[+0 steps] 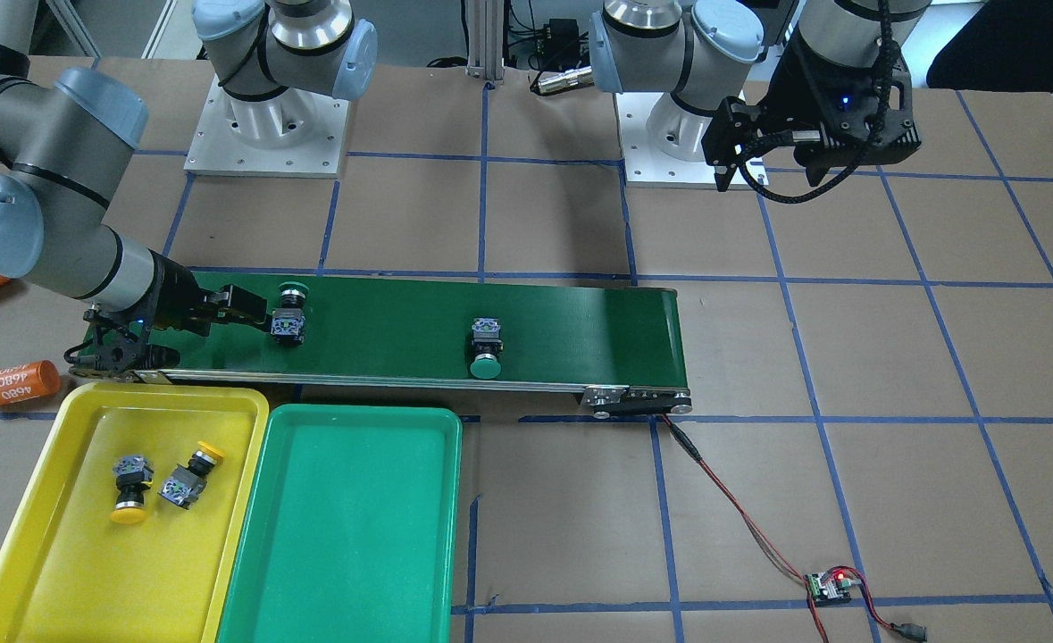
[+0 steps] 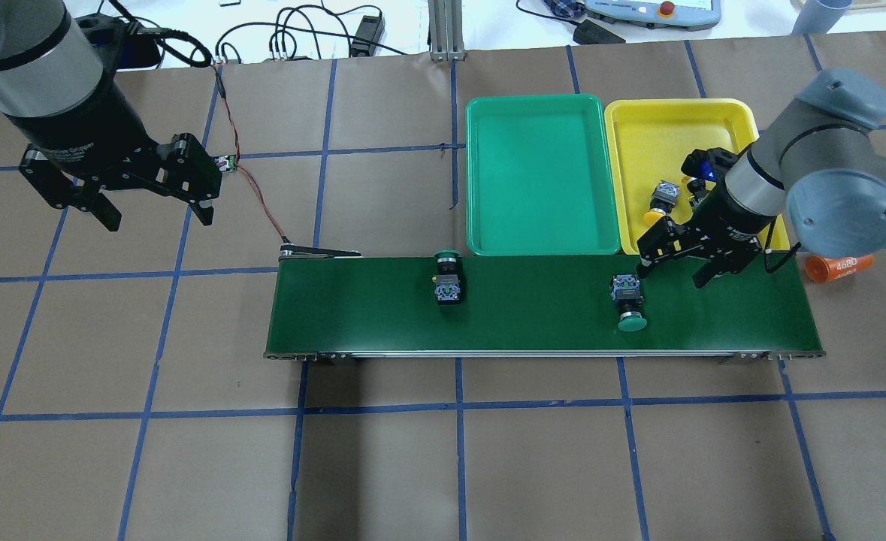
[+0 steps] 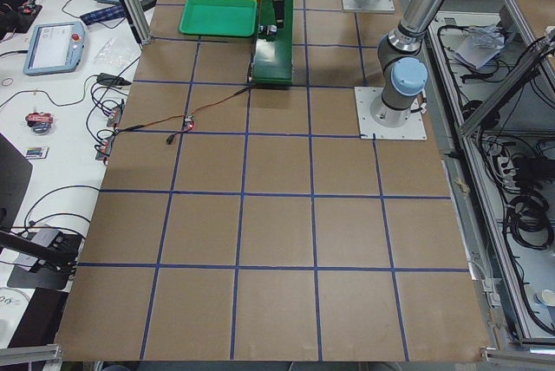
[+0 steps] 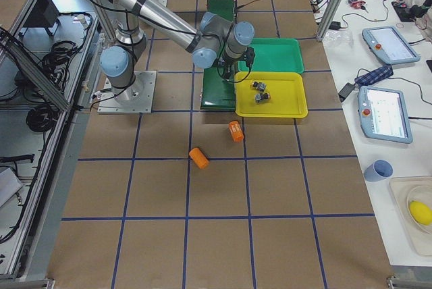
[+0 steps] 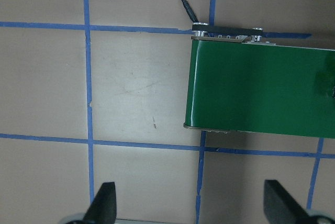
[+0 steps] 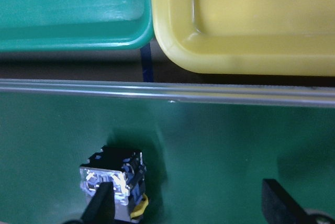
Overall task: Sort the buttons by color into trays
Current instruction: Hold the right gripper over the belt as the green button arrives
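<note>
Where the belt (image 1: pixel 401 330) ends, 2 orange cylinders (image 1: pixel 17 382), near yellow tray (image 1: pixel 71 554).

Orange cylinder (image 1: pixel 17 382), lying on the counter (image 1: pixel 848 357) just beside a corner of the yellow tray (image 1: pixel 169 393): white numerals "4680", printed twice along its side, upside down in the front-facing view. In the overhead view the same numerals show only in part. Left arm's black wrist housing (image 2: pixel 74 146): pale lettering, too small to read.
</note>
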You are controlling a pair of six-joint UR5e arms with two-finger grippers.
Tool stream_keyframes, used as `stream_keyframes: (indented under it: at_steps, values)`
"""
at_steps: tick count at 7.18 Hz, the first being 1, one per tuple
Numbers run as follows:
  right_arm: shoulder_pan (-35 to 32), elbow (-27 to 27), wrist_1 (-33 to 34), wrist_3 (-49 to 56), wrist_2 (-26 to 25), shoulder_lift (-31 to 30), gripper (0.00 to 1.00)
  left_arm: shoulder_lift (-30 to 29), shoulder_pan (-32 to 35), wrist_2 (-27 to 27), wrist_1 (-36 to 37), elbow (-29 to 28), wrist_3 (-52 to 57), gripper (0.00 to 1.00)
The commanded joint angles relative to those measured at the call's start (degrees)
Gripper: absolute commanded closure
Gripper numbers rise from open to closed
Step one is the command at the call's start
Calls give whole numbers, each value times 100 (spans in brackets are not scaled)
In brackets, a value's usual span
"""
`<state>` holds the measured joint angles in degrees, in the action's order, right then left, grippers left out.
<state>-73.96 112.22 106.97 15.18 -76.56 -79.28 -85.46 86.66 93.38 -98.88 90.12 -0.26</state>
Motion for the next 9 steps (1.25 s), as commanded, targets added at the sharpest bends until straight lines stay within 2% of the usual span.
stream_keyframes:
  at_steps: [1,6,7,9]
  values:
    - [-4,11,-1,2,-25,-8,0,-58,0,5,35,-3,0,0]
    - [-4,11,-1,11,-60,0,0,-15,9,-48,45,6,0,0]
    - [-13,20,-1,-6,-200,-8,0,3,9,-4,18,6,9,0]
    - [-13,116,-1,20,-482,-17,9,3,9,5,9,6,9,0]
